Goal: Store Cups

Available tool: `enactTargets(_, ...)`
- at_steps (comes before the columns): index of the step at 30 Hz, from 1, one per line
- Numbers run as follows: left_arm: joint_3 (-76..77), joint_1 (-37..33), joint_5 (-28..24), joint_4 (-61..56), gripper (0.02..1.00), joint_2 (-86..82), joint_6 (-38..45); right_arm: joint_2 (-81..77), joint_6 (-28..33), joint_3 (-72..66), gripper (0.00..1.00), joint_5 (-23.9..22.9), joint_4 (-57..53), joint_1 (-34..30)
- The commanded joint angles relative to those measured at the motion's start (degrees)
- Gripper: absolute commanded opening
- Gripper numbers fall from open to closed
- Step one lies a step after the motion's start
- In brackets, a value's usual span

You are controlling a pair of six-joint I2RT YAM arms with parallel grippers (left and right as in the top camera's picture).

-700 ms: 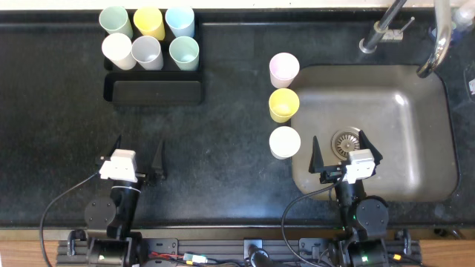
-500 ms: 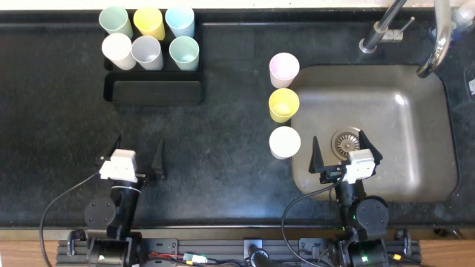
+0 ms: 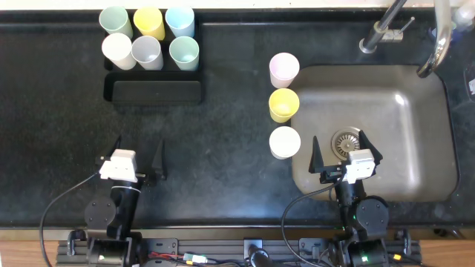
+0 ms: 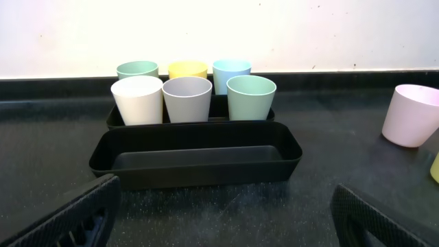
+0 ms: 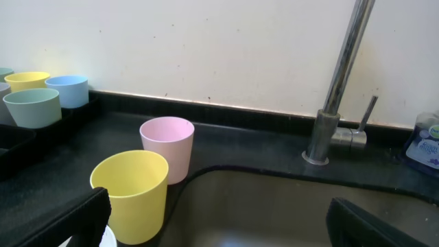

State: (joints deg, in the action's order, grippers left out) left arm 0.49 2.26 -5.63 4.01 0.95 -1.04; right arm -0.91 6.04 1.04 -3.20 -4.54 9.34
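1. Nothing has moved since the earlier frame: both arms sit parked and every cup is where it was.
2. Three loose cups wait in a line along the left lip of the sink point(image 3: 415, 104). The pink cup point(image 3: 283, 69) is farthest, the yellow cup point(image 3: 283, 104) is in the middle and the white cup point(image 3: 284, 142) is nearest. All three stand upright, mouths up and close together, looking like washing-up left at the rim.
3. Over at the far left, six stored cups point(image 4: 188, 98) stand in two rows of three, packed snugly into the far tray point(image 4: 113, 118). That looks like the pattern to copy.
4. Just on its near side lies the empty tray point(image 4: 195, 154), right up against the far one. I'd judge it's the slot meant for the three stragglers.
5. The left gripper point(image 3: 138, 156) has its fingers spread wide and holds nothing. It hangs over bare worktop point(image 3: 223, 148) at the near left, facing that empty tray and lined up to receive or place.
6. The right gripper point(image 3: 341, 150) is also splayed wide and empty, over the sink's near-left corner. The white cup is just to its left, so that is probably the first pick.
7. The tap point(image 3: 386, 26) stands at the far right, well clear of any path to the tray.
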Motion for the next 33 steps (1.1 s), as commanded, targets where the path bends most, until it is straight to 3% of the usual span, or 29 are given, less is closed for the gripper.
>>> enactTargets(1,0.0,0.3,-0.8,0.3,0.998,-0.8,1.0,0.7,0.0,-0.8,0.996,0.4,0.3,-0.3)
enactTargets(26,0.2,0.2,-0.7,-3.3,1.000,-0.8,1.1,0.7,0.0,-0.8,0.996,0.4,0.3,-0.3)
enactTargets(33,13.5,0.3,-0.8,-3.2,1.000,9.3,-0.6,0.7,0.0,-0.8,0.996,0.4,0.3,-0.3)
